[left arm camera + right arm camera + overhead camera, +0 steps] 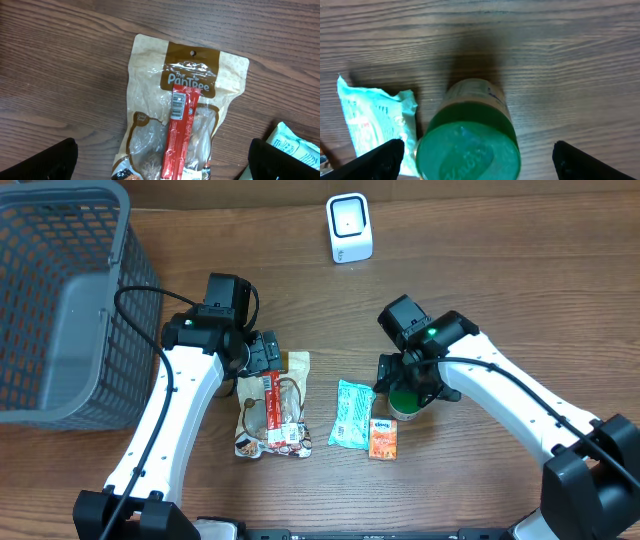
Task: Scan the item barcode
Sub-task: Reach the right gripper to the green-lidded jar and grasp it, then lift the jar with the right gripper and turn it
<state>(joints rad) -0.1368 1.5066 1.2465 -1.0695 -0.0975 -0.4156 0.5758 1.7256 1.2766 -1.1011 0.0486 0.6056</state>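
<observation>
A clear and tan bread bag (150, 95) lies flat on the wooden table, with a red snack stick (179, 135) on top of it, barcode facing up. My left gripper (162, 162) hovers open above them, its fingers (40, 160) wide on either side of the bag; in the overhead view the left gripper (266, 368) covers the bag's (290, 395) upper end. My right gripper (477, 160) is open around a green-lidded jar (467, 150), its fingertips (380, 160) apart from the lid. The white scanner (349, 227) stands at the table's back.
A teal packet (352, 413) lies between the bag and the jar (405, 402), with a small orange packet (383, 438) beside it. A grey mesh basket (60, 300) fills the left back corner of the table.
</observation>
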